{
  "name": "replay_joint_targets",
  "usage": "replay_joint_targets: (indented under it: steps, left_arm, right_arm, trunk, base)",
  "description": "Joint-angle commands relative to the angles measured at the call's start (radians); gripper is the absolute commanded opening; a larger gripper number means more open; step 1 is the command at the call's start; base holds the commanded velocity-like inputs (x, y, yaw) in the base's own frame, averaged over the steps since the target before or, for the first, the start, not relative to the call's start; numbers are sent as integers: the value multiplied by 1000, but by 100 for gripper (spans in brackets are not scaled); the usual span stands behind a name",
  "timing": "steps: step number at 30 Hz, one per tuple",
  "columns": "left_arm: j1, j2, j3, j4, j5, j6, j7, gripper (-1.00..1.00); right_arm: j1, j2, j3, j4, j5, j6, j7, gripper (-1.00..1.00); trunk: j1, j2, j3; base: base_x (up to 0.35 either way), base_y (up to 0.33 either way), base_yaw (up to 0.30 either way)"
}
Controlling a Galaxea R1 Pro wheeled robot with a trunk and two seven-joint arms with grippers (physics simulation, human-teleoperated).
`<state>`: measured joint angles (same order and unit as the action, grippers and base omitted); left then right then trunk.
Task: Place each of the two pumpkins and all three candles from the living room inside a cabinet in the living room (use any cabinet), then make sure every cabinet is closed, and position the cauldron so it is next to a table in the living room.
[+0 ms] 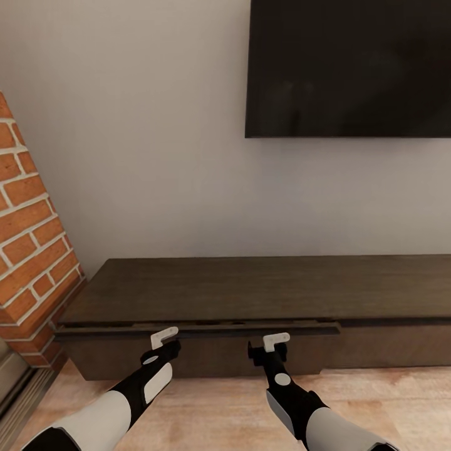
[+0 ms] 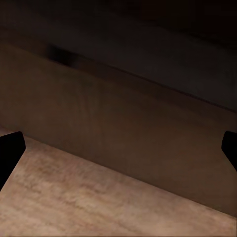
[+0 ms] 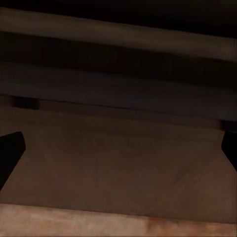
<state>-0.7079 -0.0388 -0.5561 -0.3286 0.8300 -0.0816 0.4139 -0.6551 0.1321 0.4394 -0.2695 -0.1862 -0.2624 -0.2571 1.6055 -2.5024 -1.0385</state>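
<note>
Both grippers, left (image 1: 164, 339) and right (image 1: 276, 341), hang released, jaws spread, just before the cabinet (image 1: 263, 288) front, its left drawer (image 1: 200, 329) slightly ajar.

No text, label, brand, number or sign can be read anywhere: none is carried by the cabinet (image 1: 250, 288), the dark wall screen (image 1: 347, 66) or the brick column (image 1: 28, 213).

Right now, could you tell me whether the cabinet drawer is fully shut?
Not quite: the drawer front juts slightly from the cabinet, leaving a thin dark gap.
</note>
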Motion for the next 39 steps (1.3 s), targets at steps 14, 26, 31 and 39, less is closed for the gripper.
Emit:
replay_joint_targets:
  steps: [14, 26, 31, 39]
  left_arm:
    - [-1, 0, -8, 0, 12, -41, 5, 100]
    - [-1, 0, -8, 0, 13, -47, 5, 100]
    - [-1, 0, -8, 5, 12, -47, 5, 100]
    - [-1, 0, -8, 7, 14, -49, 5, 100]
  right_arm:
    - [-1, 0, 13, -1, -4, -4, -5, 100]
    - [-1, 0, 13, 0, -4, -4, -7, 100]
    - [-1, 0, 13, 0, -4, -4, -7, 100]
    - [-1, 0, 13, 0, -4, -4, -7, 100]
  trunk:
    - [0, 0, -1]
    - [0, 0, -1]
    - [0, 0, -1]
    - [0, 0, -1]
  base:
    - [75, 0, 0]
    - [3, 0, 0]
    - [0, 0, 0]
    - [19, 0, 0]
